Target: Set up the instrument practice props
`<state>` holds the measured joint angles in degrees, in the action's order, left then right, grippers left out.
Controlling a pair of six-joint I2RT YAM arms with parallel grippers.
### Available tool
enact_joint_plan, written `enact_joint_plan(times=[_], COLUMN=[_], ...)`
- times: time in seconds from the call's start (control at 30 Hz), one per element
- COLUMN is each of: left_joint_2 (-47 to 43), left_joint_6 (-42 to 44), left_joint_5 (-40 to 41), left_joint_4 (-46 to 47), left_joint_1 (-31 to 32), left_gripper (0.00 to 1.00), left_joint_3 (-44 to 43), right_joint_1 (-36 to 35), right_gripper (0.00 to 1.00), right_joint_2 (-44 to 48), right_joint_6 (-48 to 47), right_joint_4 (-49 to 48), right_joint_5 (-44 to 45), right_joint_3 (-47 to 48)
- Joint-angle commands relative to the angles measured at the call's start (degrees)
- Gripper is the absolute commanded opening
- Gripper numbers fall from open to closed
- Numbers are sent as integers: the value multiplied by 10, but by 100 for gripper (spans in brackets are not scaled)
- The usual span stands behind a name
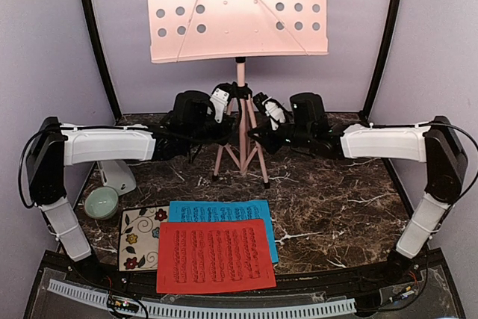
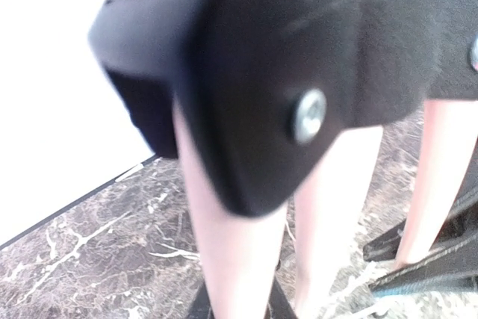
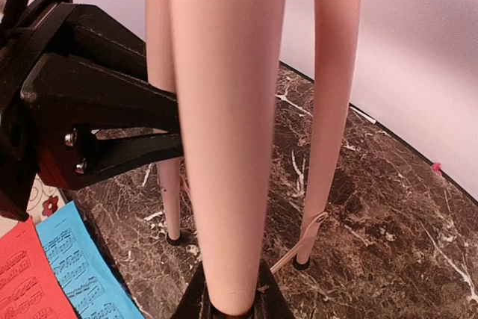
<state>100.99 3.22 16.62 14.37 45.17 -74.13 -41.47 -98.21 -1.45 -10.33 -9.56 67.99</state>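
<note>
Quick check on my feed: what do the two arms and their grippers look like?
Both match. The left arm and right arm have white shells on the links, black joints and thin black cables looping past the elbows. The left gripper and right gripper are bulky black blocks with small white parts. No markings are visible.

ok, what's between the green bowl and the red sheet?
The floral tile lies between green bowl and red sheet, right edge under the sheet. Top view.
</note>
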Motion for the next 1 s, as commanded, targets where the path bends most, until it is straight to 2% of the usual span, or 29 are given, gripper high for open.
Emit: enact_joint_plan(times=[0.0,0.33,0.6,0.8,0.97], left_joint_2=[-103,-162,-152,-114,-68], left_joint_6=[14,13,46,93,137], left_joint_5=[113,123,98,79,87], left_joint_4=[18,53,129,211,262], left_joint_1=[-41,-41,-40,-40,-40], left_gripper=[0,0,0,0,0], left_joint_3=[32,139,181,181,153], right_joint_1=[46,46,46,46,49], right_gripper=[0,0,0,0,0], right_joint_2=[80,145,140,105,57], right_joint_6=[36,63,68,46,18], right_joint_4=[-1,-3,-75,-133,-151], right_joint_5=[107,118,133,164,180], right_joint_3=[-42,-139,-206,-201,-152])
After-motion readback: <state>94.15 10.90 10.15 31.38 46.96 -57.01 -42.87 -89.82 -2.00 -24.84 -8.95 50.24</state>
